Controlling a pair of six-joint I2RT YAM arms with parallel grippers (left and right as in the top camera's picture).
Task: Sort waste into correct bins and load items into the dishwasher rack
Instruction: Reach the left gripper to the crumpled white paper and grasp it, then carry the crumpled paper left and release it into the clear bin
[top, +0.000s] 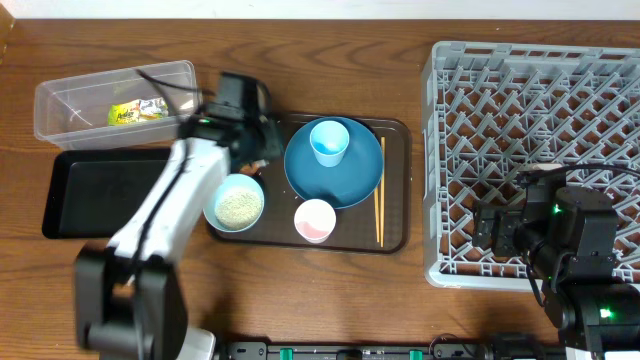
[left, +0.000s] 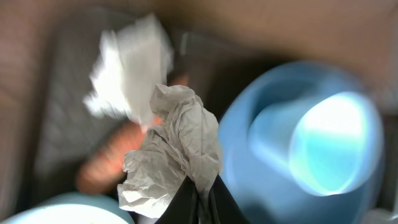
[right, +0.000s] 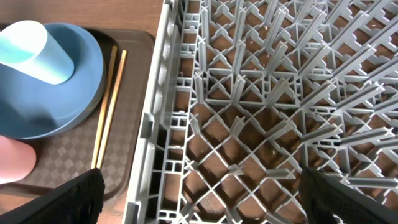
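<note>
Our left gripper (left: 200, 198) has its jaws closed on a lower corner of the crumpled white paper (left: 177, 143), and most of the wad stands free beyond the fingertips. A blurred white scrap (left: 127, 68) and the orange carrot piece (left: 109, 168) lie just past it. So thin a pinch could slip in transit, or the wad could snag the scrap. Our right gripper (right: 205, 208) hangs wide open over the dishwasher rack (right: 249, 124).

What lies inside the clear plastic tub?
Only a yellow-green printed wrapper shows inside the clear tub. A black cable crosses its right end and hides a narrow strip there.
</note>
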